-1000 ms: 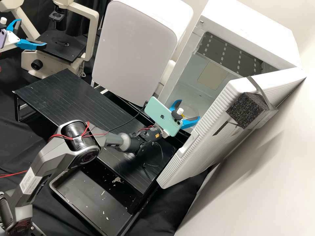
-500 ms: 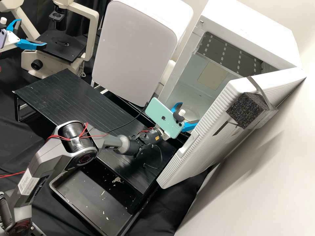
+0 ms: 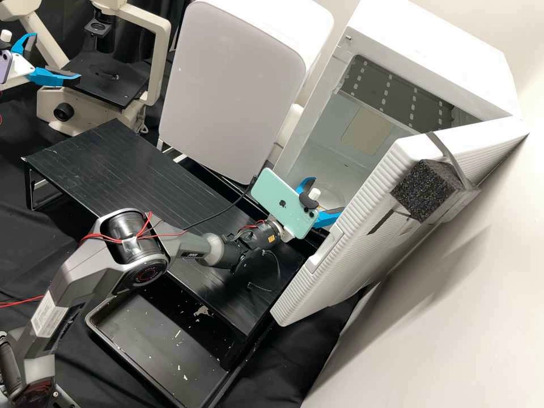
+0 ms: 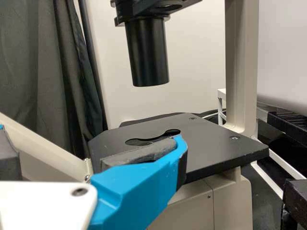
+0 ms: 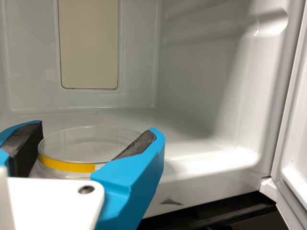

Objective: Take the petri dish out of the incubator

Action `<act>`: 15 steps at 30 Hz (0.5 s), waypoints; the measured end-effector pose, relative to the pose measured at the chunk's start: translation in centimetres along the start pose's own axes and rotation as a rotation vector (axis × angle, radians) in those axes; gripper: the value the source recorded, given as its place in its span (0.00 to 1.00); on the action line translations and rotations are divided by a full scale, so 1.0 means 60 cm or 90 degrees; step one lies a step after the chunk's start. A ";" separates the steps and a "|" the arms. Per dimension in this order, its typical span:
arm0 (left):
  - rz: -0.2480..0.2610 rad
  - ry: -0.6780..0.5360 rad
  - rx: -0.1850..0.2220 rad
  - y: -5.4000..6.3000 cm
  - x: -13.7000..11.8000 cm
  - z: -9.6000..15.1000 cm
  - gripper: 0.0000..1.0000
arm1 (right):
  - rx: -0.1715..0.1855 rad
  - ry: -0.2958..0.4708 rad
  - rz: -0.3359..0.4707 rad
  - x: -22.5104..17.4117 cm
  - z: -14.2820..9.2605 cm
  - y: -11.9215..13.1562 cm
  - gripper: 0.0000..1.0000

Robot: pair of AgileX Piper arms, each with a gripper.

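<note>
Dish (image 5: 91, 143), clear and round, on the floor of the white incubator (image 3: 433, 62), just inside the mouth. Yellow tape (image 5: 72, 165) along part of its side. Lower side of the dish partly cut off by the gripper's white mount; one edge lost behind a pad. From above it is a faint ring, hard to make out, right of the frame's centre.

Right gripper (image 3: 327, 194), right of centre: fingers well spread, one on either side of the dish, pads up against it, holding it. Finger roots hidden behind a green phone (image 3: 280, 201) fixed on the wrist.

Left gripper (image 3: 57, 55), upper left, at the microscope (image 3: 85, 116): fingers wide apart, nothing between them. Its mount and the purple phone (image 3: 4, 67) are cut by the frame's left edge. Top of the microscope cut off too.

Incubator door (image 3: 362, 226) swung open, lower right of the box, hiding part of the inside. Black foam block (image 3: 425, 190) strapped to it.

Black stand (image 3: 113, 164) slants across the left and centre, partly under the arm. Black tray (image 3: 147, 340), lower centre, flecked with pale bits.

Markings: logo on the green phone's back; white sticker (image 3: 50, 317) on the arm, lower left, print too small; small orange tag (image 3: 271, 237) near the wrist; pale lettering on the forearm.
</note>
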 end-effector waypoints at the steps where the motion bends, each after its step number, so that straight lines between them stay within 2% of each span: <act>1: 0.000 0.000 0.000 0.000 0.000 0.000 1.00 | 0.000 0.000 0.000 0.000 0.000 0.000 0.00; 15: 0.000 0.000 0.000 0.000 0.000 0.000 1.00 | -0.004 0.004 0.000 0.025 -0.007 0.002 0.00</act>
